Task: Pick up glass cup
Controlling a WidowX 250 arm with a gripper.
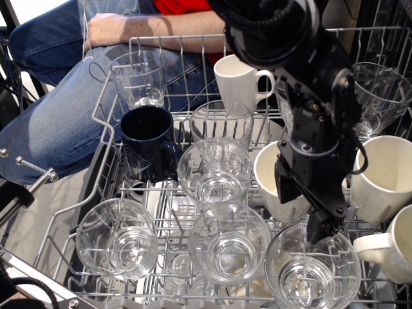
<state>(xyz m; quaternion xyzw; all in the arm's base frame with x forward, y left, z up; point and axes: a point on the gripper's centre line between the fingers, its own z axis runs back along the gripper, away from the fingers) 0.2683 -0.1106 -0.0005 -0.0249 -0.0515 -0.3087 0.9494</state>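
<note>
Several clear glass cups stand upright in the wire dishwasher rack (103, 116). The nearest to my gripper is the front right glass cup (312, 273). My black gripper (305, 212) hangs just above its far rim, with the jaws apart and nothing between them. The lower fingertip (320, 230) is at the rim; the other finger (286, 188) is in front of a white mug (269, 177). Other glass cups stand at front middle (228, 244), front left (116, 238), centre (214, 170) and back left (138, 77).
A dark navy mug (148, 141) stands left of centre. White mugs stand at the back (238, 77) and right (383, 177), (400, 248). More glasses are at the back (221, 122) and back right (380, 96). A seated person's arm (109, 29) rests behind the rack.
</note>
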